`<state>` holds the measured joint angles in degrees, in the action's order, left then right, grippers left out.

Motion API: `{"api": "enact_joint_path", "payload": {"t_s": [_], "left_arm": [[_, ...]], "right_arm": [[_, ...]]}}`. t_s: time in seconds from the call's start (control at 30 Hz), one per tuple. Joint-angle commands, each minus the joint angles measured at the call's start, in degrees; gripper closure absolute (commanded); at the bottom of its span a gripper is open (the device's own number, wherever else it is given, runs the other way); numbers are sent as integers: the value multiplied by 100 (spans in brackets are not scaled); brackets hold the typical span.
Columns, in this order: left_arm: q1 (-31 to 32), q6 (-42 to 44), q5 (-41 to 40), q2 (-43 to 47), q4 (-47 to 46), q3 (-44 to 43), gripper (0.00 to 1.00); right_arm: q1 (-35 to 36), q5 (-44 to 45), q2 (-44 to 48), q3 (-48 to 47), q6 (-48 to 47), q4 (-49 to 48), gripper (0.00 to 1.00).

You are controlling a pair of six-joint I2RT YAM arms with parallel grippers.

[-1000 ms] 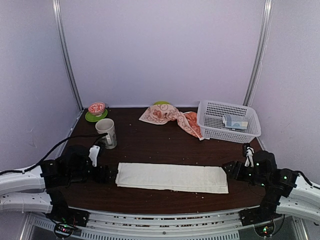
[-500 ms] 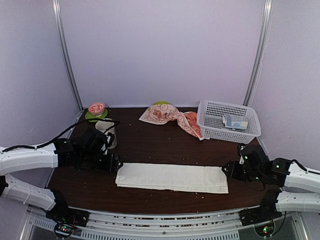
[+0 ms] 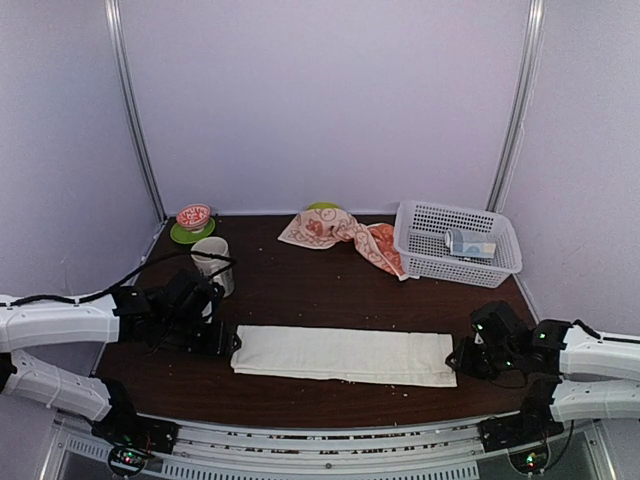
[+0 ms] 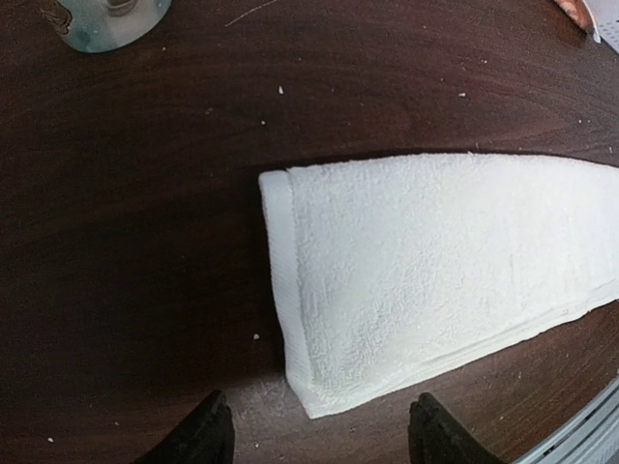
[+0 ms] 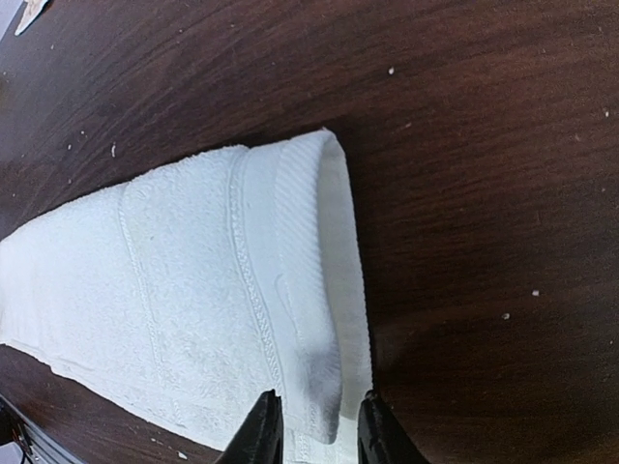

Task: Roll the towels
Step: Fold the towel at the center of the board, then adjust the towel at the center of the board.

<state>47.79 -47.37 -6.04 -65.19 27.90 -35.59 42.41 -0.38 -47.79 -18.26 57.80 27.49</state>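
Both arms have closed in on the white towel point(image 3: 343, 355), flat along the table's point(image 3: 300, 290) near edge. The right gripper point(image 5: 314, 432) is closing on its end hem; the left gripper point(image 4: 319, 437) hangs open beside the other end. Rolling is just starting: next, turn that hem over tightly.

I read the cream towel point(image 5: 184, 290) as matt terry cloth, rough and looped, with 1 smoother ribbed band near its end. The table point(image 4: 126, 242) looks like dark wood grain with a faint sheen. The basket point(image 3: 420, 255) is white perforated plastic.
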Motion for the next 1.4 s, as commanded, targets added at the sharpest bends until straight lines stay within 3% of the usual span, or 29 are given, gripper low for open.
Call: {"api": "enact_joint_path", "payload": {"t_s": [0.0, 0.23, 0.53, 0.6, 0.7, 0.77, 0.83, 1.03, 1.37], "left_arm": [[21, -48, -11, 23, -180, 100, 37], [25, -19, -27, 49, -197, 149, 37], [20, -41, -37, 50, -258, 218, 37], [23, -47, -37, 47, -268, 235, 37], [21, -45, -46, 43, -272, 231, 37], [24, -44, -48, 29, -289, 229, 37], [20, -44, -48, 1, -294, 222, 38], [20, -51, -54, 0, -273, 219, 38], [25, -32, -133, 69, -188, 220, 38]], "right_arm": [[30, -111, -42, 133, 215, -35, 75], [30, -194, -207, 169, 262, -145, 87], [30, -277, -325, 229, 316, -358, 92], [30, -295, -270, 235, 327, -376, 88], [30, -248, -262, 195, 346, -243, 75], [30, -198, -289, 220, 362, -230, 73], [30, -197, -328, 269, 379, -292, 77], [30, -188, -235, 259, 390, -246, 100], [30, -211, 727, -97, 166, 753, 100]]}}
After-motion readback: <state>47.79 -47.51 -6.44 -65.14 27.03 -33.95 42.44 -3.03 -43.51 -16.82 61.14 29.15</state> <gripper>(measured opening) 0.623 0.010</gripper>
